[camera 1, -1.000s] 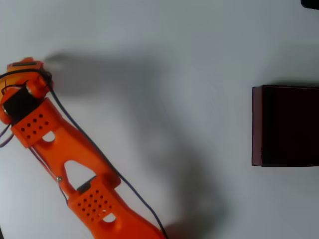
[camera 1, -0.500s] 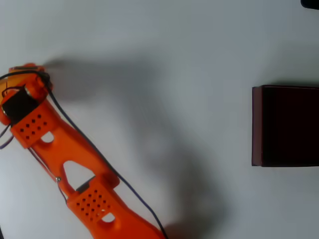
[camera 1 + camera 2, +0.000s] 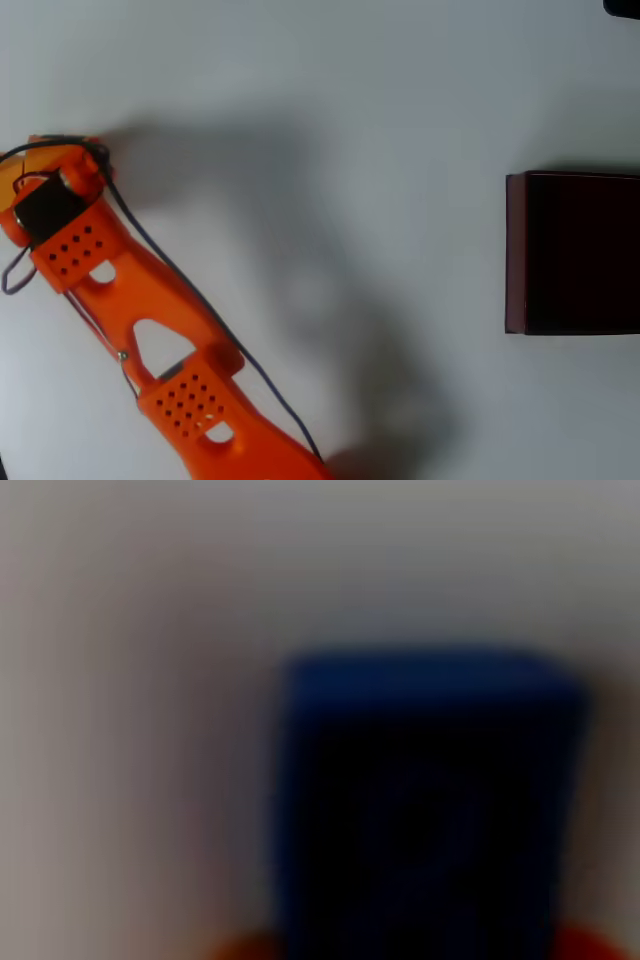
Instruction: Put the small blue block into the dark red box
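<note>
One small blue block (image 3: 425, 800) fills the blurry wrist view; can't tell whether the hand grips it, dark red box (image 3: 575, 252) well apart.

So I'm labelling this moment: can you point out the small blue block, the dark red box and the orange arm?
small blue block (image 3: 425, 780), wrist view, blurred front face.
dark red box (image 3: 516, 250), overhead view, left maroon wall.
orange arm (image 3: 135, 295), overhead view, middle of the long link.

Matt white table (image 3: 330, 80), glossy orange plastic arm (image 3: 130, 290) w/ perforated housings, dull maroon box (image 3: 515, 250).
</note>
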Robot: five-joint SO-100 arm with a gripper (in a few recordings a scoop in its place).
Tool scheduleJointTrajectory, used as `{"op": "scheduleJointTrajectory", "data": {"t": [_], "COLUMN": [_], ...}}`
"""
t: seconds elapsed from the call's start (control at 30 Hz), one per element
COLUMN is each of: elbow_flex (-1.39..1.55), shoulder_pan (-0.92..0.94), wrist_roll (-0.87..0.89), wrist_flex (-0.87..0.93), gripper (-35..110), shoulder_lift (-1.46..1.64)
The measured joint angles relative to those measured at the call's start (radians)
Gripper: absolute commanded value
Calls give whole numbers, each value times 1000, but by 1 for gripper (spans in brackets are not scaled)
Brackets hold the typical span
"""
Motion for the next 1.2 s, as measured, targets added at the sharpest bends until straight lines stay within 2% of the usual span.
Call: {"op": "scheduleJointTrajectory", "data": {"t": [0.27, 0.5, 0.87, 1.2], "elbow_flex": [-37, -67, 641, 969], "shoulder_pan": [15, 57, 353, 761], "wrist_roll": [6, -61, -264, -494], "wrist_flex": [2, 218, 241, 238], "gripper": [0, 0, 0, 0], "shoulder_lift": [-20, 54, 698, 1009]}}
